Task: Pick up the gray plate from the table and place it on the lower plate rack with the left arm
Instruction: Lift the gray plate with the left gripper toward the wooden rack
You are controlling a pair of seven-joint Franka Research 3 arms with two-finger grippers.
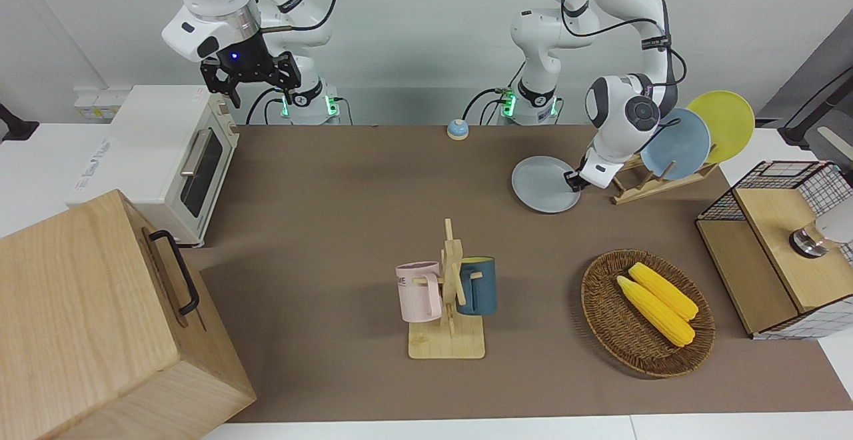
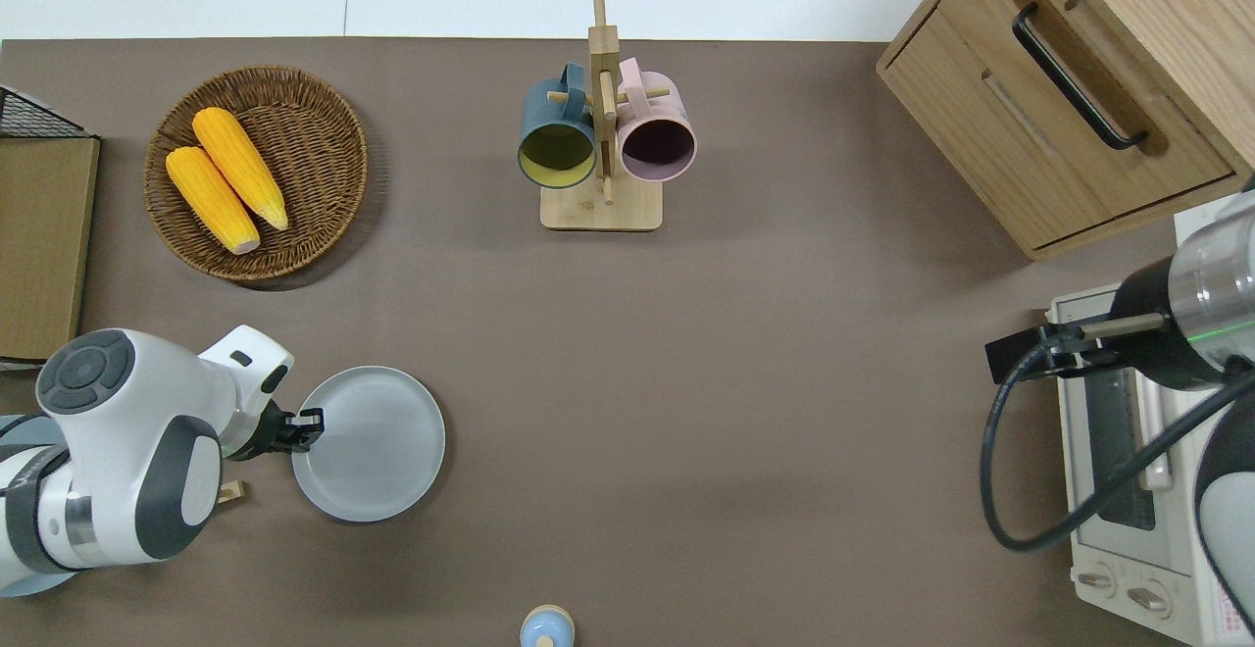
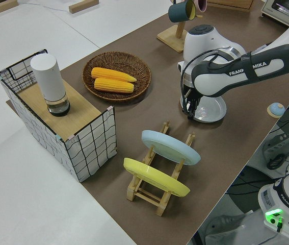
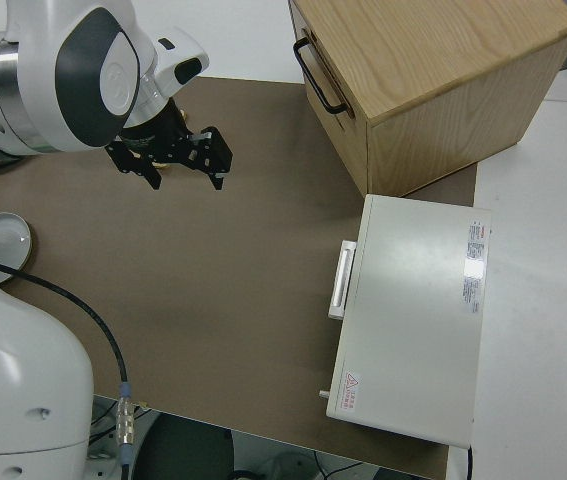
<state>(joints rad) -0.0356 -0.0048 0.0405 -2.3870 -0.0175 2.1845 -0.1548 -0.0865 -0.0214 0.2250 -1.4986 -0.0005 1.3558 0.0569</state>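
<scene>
The gray plate [image 1: 541,185] is held by its rim in my left gripper [image 1: 572,179], which is shut on the edge toward the left arm's end. The plate lies on the brown mat of the table [image 1: 333,193], beside the lower plate rack [image 1: 656,183]. The rack holds a sky-blue plate [image 1: 681,143] and a yellow plate [image 1: 725,122] upright. In the overhead view the gray plate [image 2: 373,446] and left gripper [image 2: 308,423] show clearly; also in the left side view, plate [image 3: 211,108], rack [image 3: 160,201]. My right gripper [image 1: 250,80] is parked, open.
A mug tree [image 1: 450,293] with two mugs stands mid-table. A wicker basket [image 1: 603,320] with two corn cobs and a wire crate [image 1: 780,247] lie toward the left arm's end. A toaster oven [image 1: 166,153], wooden cabinet [image 1: 86,320] and small blue bell [image 1: 457,129] are also there.
</scene>
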